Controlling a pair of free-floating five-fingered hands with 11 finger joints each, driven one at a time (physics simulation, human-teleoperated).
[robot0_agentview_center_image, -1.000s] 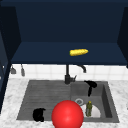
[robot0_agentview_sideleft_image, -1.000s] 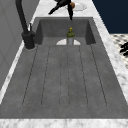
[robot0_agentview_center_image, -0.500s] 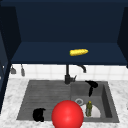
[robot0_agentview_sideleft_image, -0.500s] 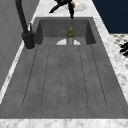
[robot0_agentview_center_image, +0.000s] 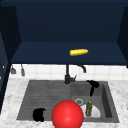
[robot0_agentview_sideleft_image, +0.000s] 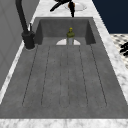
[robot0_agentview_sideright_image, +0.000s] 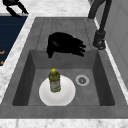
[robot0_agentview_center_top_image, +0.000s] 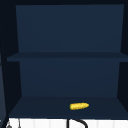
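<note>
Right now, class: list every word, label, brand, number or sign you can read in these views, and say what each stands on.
None can be read. The bottle on the plate carries a label, too blurred to read. The corn bears no text.

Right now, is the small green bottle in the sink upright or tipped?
Upright: the small green bottle stands on the white plate, yellow cap on top.

matt grey sink (robot0_agentview_sideright_image: 67, 112), glossy white plate (robot0_agentview_sideright_image: 67, 96)

Corn cob (robot0_agentview_center_image: 78, 52) lying on lowest cabinet shelf (robot0_agentview_center_top_image: 37, 107). Black faucet (robot0_agentview_sideright_image: 101, 23) behind sink. Red ball (robot0_agentview_center_image: 67, 115) at front edge. Drain (robot0_agentview_sideright_image: 82, 80) in basin floor.
</note>
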